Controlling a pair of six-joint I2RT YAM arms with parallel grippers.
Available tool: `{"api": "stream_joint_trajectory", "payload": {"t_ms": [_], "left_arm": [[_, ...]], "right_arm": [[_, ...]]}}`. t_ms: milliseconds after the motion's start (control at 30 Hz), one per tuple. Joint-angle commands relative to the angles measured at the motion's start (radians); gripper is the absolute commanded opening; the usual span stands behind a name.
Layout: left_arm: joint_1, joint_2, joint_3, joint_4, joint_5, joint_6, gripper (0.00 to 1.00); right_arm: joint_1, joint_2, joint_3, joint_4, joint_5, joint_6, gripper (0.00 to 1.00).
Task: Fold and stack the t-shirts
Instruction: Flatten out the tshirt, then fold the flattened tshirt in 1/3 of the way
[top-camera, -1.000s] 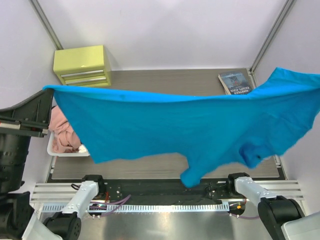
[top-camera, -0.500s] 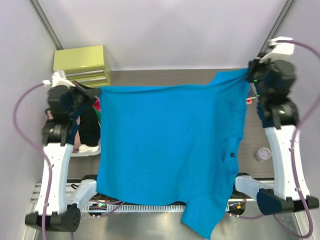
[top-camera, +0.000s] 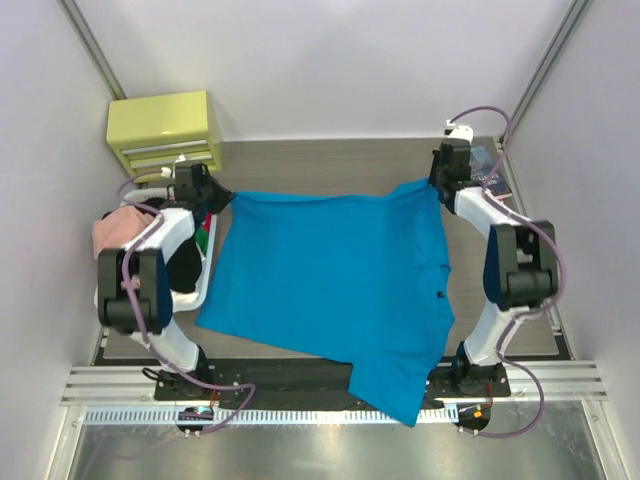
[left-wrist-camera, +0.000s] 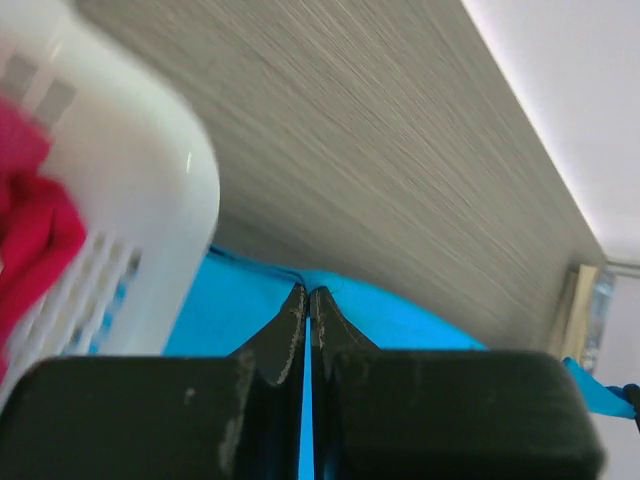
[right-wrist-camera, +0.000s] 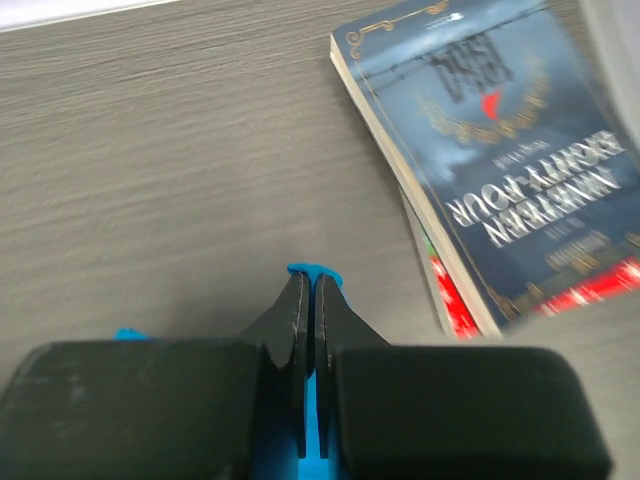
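The turquoise-blue t-shirt (top-camera: 335, 275) lies spread over the table, one sleeve hanging over the near edge. My left gripper (top-camera: 222, 199) is shut on the shirt's far left corner; the wrist view shows cloth (left-wrist-camera: 240, 305) pinched between the tips. My right gripper (top-camera: 436, 184) is shut on the far right corner, with blue cloth (right-wrist-camera: 312, 271) showing at the tips. A pink t-shirt (top-camera: 118, 224) and dark and red cloth lie in the white basket (top-camera: 196, 290) at the left; red cloth (left-wrist-camera: 35, 235) shows through its wall.
A yellow-green drawer box (top-camera: 165, 130) stands at the back left. A dark-blue-covered book (right-wrist-camera: 500, 150) lies at the back right, close to my right gripper; it also shows in the top view (top-camera: 491, 170). The basket wall (left-wrist-camera: 130, 190) is just left of my left gripper.
Both arms have come down and forward from a high hold. The shirt, hanging in the air before, now lies laid out on the table with its far corners still gripped.
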Motion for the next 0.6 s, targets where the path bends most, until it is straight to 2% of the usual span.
{"api": "stream_joint_trajectory", "payload": {"t_ms": [0,167,300,567], "left_arm": [[0.002,0.187,0.191,0.189,0.000,0.015,0.00],[-0.001,0.398,0.354,0.192,0.005,0.010,0.00],[-0.001,0.503,0.487,0.162,-0.014,0.012,0.00],[-0.004,0.630,0.598,0.157,-0.041,-0.006,0.00]], "right_arm": [[-0.006,0.209,0.183,0.194,0.016,0.023,0.01],[-0.008,0.413,0.414,0.157,0.009,0.006,0.01],[-0.009,0.544,0.573,0.099,0.016,-0.002,0.01],[-0.009,0.703,0.792,0.048,-0.005,-0.005,0.01]]}}
